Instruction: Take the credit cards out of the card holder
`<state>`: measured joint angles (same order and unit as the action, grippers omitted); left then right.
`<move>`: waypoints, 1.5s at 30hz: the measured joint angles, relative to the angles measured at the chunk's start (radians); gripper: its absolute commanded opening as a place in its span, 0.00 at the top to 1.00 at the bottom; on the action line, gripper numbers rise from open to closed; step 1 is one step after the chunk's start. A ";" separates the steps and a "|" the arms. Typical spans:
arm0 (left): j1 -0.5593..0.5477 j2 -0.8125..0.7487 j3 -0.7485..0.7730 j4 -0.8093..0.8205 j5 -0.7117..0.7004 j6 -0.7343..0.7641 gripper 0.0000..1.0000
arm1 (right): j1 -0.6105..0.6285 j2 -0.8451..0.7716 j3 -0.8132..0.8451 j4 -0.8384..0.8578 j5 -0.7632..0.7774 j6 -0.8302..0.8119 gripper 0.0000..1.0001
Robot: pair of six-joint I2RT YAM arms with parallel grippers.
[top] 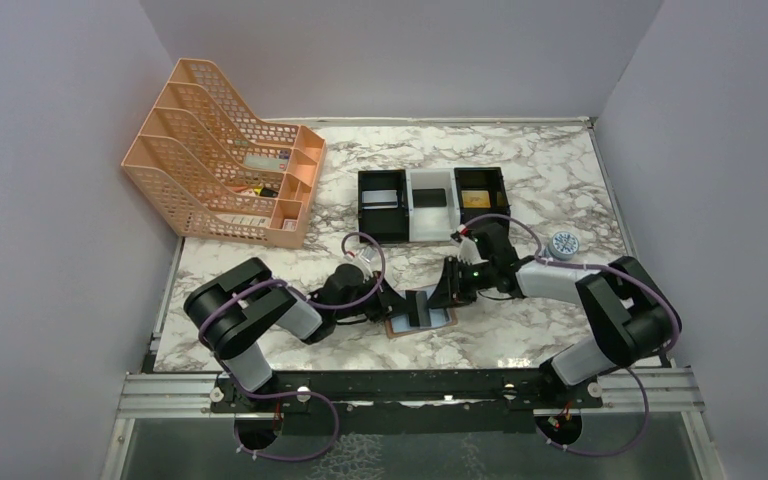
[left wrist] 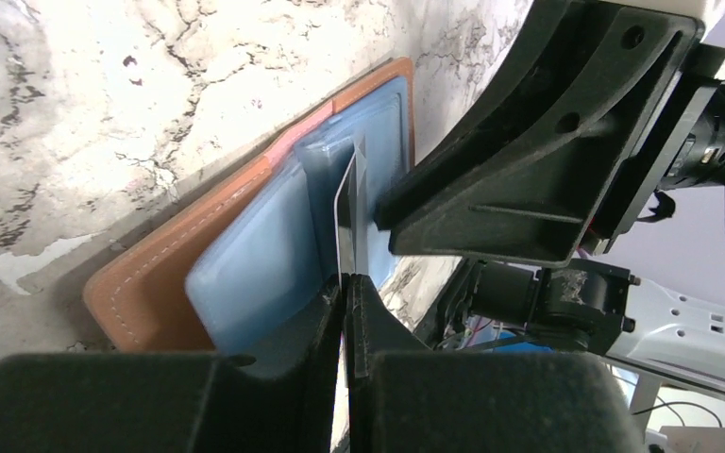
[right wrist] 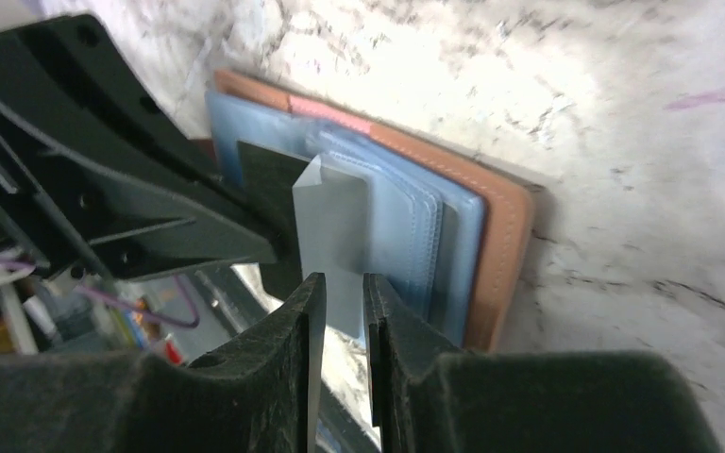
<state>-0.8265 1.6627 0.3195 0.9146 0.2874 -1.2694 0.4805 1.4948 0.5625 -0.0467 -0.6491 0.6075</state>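
Note:
The tan-brown card holder (top: 442, 321) lies open on the marble near the front, its pale blue pockets facing up (left wrist: 142, 283) (right wrist: 505, 226). My left gripper (top: 407, 303) (left wrist: 348, 280) is shut on the edge of a black credit card (left wrist: 349, 203) (right wrist: 332, 222), which stands partly out of a middle pocket. My right gripper (top: 447, 287) (right wrist: 344, 280) is right beside that card over the holder. Its jaws are a narrow gap apart with nothing pinched between them. One of its fingers (left wrist: 529, 160) fills the right of the left wrist view.
Three box trays stand behind: a black one (top: 365, 215) holding a silver card, a white one (top: 412, 212) holding a dark card, and a black one (top: 501, 190) holding a gold card. An orange mesh file rack (top: 222, 150) is at back left. A small round blue-white object (top: 563, 243) is at right.

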 measured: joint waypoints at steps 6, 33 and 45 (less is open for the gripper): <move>0.000 0.029 0.025 -0.011 0.018 0.006 0.85 | 0.000 0.064 -0.018 0.065 -0.042 0.035 0.77; 0.001 -0.302 0.035 -0.357 -0.082 0.103 1.00 | 0.005 -0.018 0.004 -0.029 0.085 0.008 0.66; 0.001 -0.579 0.163 -0.730 -0.269 0.318 1.00 | 0.004 -0.401 -0.014 -0.069 0.296 -0.020 0.54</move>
<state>-0.8257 1.0836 0.4820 0.1848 0.0181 -0.9516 0.4843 1.0935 0.5480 -0.1162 -0.3534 0.5873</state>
